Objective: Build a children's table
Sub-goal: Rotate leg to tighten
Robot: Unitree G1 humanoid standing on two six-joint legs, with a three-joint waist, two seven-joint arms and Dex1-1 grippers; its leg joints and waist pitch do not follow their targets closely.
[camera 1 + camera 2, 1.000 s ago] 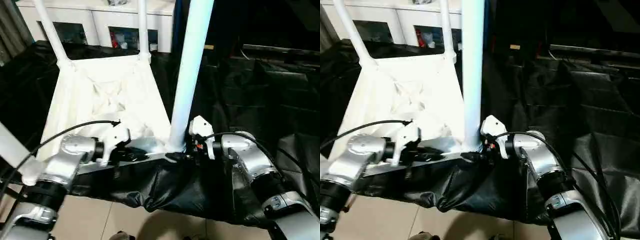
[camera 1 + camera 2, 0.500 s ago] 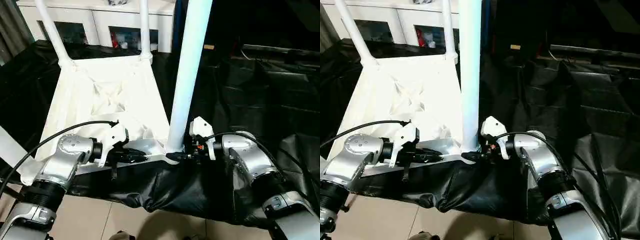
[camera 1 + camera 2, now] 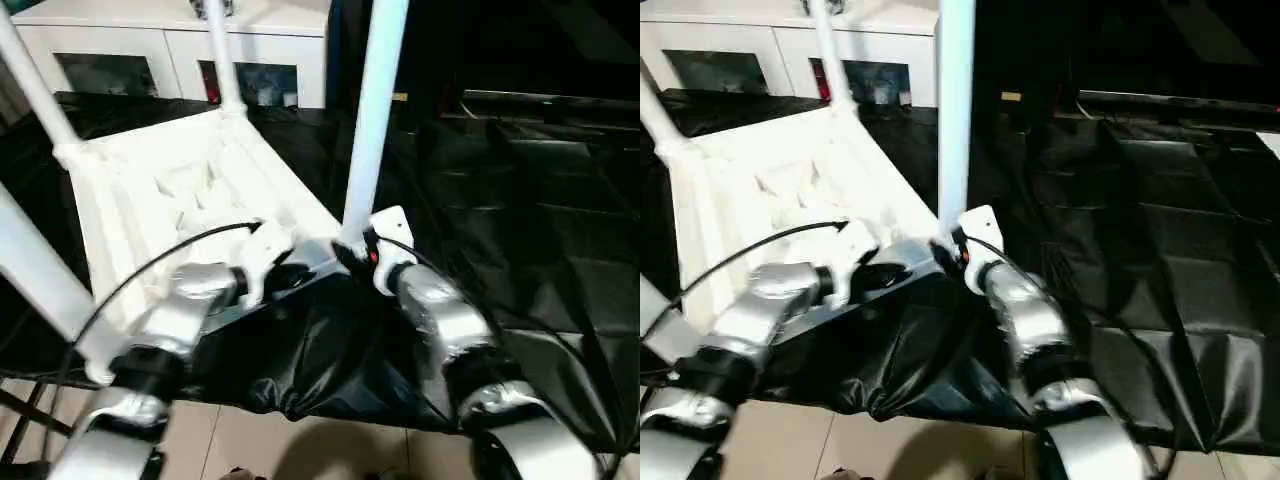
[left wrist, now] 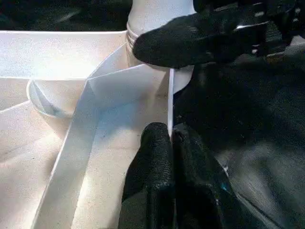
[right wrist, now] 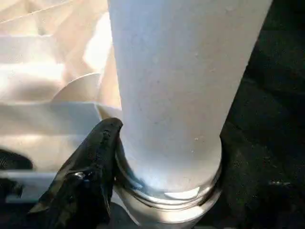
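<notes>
L gripper (image 4: 171, 143) pinches tabletop (image 4: 57, 157) rim; R gripper (image 3: 352, 262) round leg (image 5: 167, 95).

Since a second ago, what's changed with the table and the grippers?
The tabletop has turned, its near right corner and leg swinging away from the robot; both arms followed. The left gripper stays pinched on the rim, the right gripper stays at the leg's base.
</notes>
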